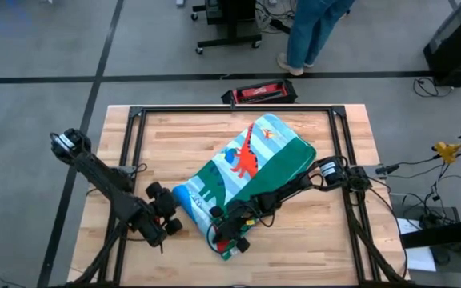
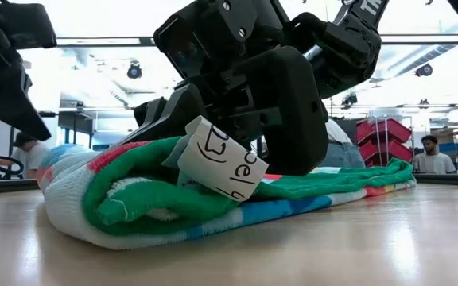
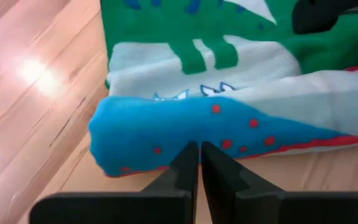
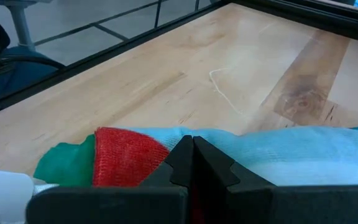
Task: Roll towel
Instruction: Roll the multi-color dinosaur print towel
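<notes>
The towel (image 1: 254, 172) lies folded in a long strip, slanting from the table's far right toward its near middle, and its near end is rolled up (image 2: 126, 199). My right gripper (image 1: 229, 232) lies shut on top of that rolled end. A white printed label (image 2: 221, 165) sticks out beside the gripper. My left gripper (image 3: 199, 149) is shut, low over the table at the roll's left end, its tips clear of the blue fold (image 3: 185, 127). My left gripper's shut fingertips (image 3: 188, 155) hover above the lower edge of the blue rolled fold (image 3: 166, 146), slanting down from the table's left. No cloth is caught between them. The roll lies on the table. My right gripper rests its shut fingers on top of the towel's rolled near end (image 4: 129, 155), slanting down from the table's right. The fingers hide the place of contact, so I cannot tell whether a layer is pinched. The roll stays on the table under them.
A black frame (image 1: 230, 110) runs round the wooden tabletop (image 1: 174, 144), which lies bare left of the towel. A red and black tool (image 1: 258, 94) lies beyond the far edge. A person's legs (image 1: 310, 32) stand behind the table.
</notes>
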You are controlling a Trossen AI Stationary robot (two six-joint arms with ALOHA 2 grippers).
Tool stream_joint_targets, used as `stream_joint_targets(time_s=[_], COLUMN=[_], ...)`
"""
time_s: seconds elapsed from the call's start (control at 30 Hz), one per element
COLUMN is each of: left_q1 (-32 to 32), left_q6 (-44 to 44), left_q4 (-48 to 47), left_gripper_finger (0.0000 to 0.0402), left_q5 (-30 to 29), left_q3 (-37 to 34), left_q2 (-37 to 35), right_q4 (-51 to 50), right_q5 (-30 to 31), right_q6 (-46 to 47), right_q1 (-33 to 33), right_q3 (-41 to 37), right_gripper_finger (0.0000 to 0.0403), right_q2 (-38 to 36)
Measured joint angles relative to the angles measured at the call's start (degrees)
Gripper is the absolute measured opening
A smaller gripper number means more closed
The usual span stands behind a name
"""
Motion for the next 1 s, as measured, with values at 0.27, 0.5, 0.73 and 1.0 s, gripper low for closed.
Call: stream_joint_targets(time_s=[0.27,0.5,0.73,1.0], left_q1=[0.0,-0.02,-0.02,0.0], left_q6=[2.97,1.63,1.64,3.17], left_q4=[13.22,15.35,16.63,16.76], left_gripper_finger=[0.0001,0.0,0.0,0.0], left_q5=[-4.78,-4.76,-4.74,-4.76], left_q3=[-5.74,-8.48,-9.56,-8.03], left_q2=[0.9,1.31,1.36,1.36], right_q4=[-0.05,-3.02,-4.72,-11.05], right_q5=[0.02,0.32,0.17,4.15], right_q6=[-0.04,2.23,1.25,-4.33], right_q1=[0.0,-0.02,-0.88,-11.08], right_q3=[0.0,-0.07,0.73,12.3], right_gripper_finger=[0.0,0.0,0.0,0.0], right_q2=[-0.03,-2.18,-6.48,-3.06])
